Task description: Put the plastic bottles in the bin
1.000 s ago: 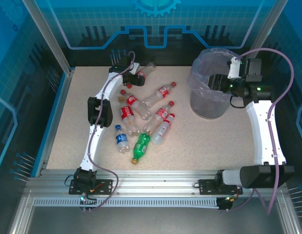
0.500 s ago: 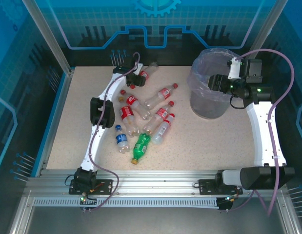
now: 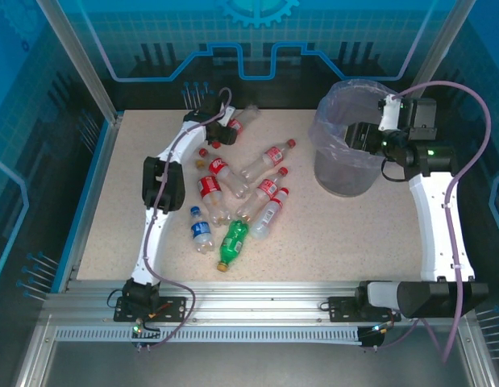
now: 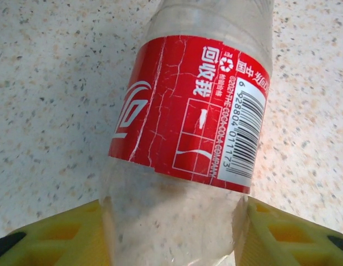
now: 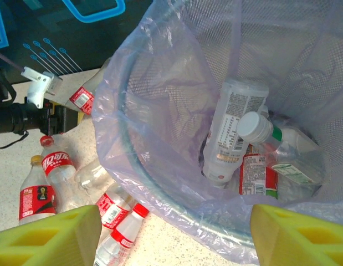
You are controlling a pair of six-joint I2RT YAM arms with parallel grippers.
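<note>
Down inside the bin [image 5: 293, 50], several bottles [image 5: 229, 130].

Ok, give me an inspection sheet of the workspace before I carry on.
Surface: speckled table, no spills seen.
Job's things: loose bottles left of centre, including a green bottle and a blue-labelled bottle; the bin holds several more.
Clutter: nothing seen.
Grippers: left gripper, jaws shut on a red-labelled bottle; right gripper, jaws open, empty, over the bin.
Cables: a purple cable along each arm.
Surroundings: blue enclosure walls, aluminium rail in front.
</note>
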